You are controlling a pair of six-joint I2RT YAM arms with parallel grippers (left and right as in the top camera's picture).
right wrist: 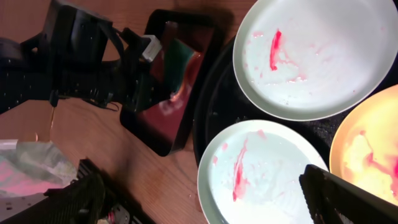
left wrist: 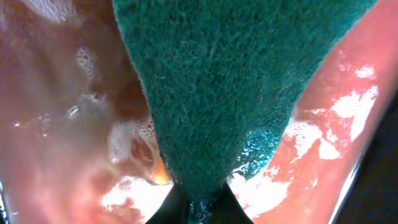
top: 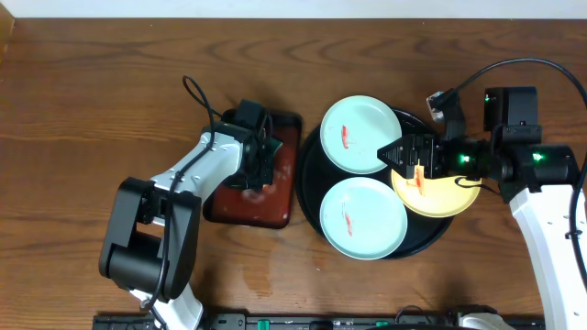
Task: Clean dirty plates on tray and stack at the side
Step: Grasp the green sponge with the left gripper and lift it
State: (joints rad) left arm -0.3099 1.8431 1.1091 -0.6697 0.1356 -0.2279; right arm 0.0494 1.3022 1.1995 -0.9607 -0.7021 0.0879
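The black round tray [top: 308,176] holds three plates, each with a red smear. One pale plate [top: 360,134] is at the back, one pale plate [top: 363,217] is at the front, and the yellow plate [top: 442,194] is on the right. My right gripper [top: 396,158] hovers open over the yellow plate's left edge; in the right wrist view [right wrist: 211,208] its fingers are spread wide above the front pale plate [right wrist: 261,177]. My left gripper [top: 260,158] is shut on a green sponge [left wrist: 211,81] and holds it down in the red-brown tray.
The rectangular red-brown tray [top: 280,197] lies left of the black tray and holds foamy liquid [left wrist: 130,134]. Bare wood tabletop [top: 92,110] surrounds both trays. Crumpled plastic [right wrist: 28,168] lies by the table's front edge.
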